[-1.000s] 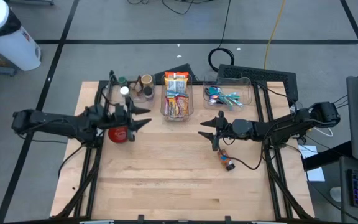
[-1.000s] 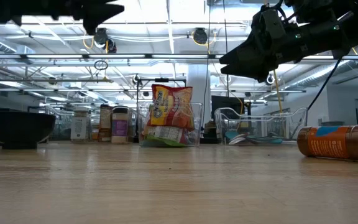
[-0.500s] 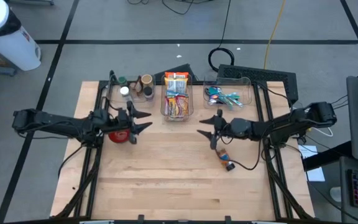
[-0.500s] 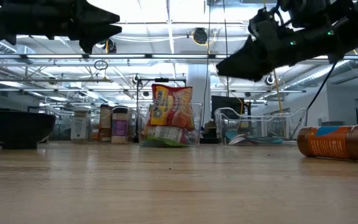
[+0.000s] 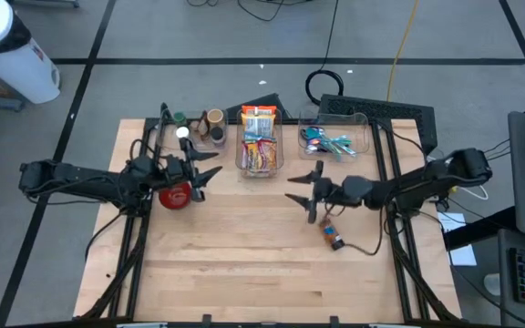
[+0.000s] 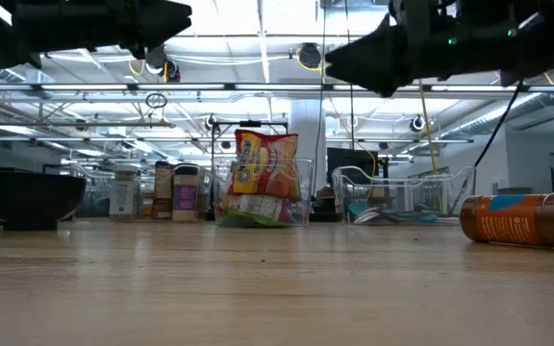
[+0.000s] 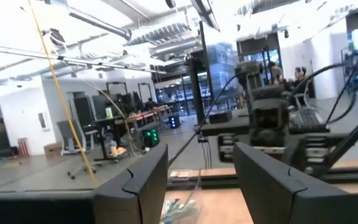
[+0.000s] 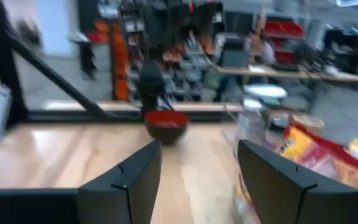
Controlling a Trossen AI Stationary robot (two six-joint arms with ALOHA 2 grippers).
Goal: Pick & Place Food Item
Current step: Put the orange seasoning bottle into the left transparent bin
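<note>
Both grippers hover empty

The left gripper (image 5: 210, 173) hangs with fingers apart above the red bowl (image 5: 175, 194). The right gripper (image 5: 301, 187), fingers apart too, holds nothing mid-table. Snack packets (image 5: 259, 144) sit in the clear bin (image 5: 243, 164) between them, at the table's far side

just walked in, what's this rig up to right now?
Nothing is held yet. Both arms hang above the table with open, empty pincers. The left pincer sits over the red bowl; the right pincer is near the table's middle, facing the left arm. A brown bottle lies on its side just past the right arm. Small jars and a second bin with teal items stand along the far edge, untouched.
</note>
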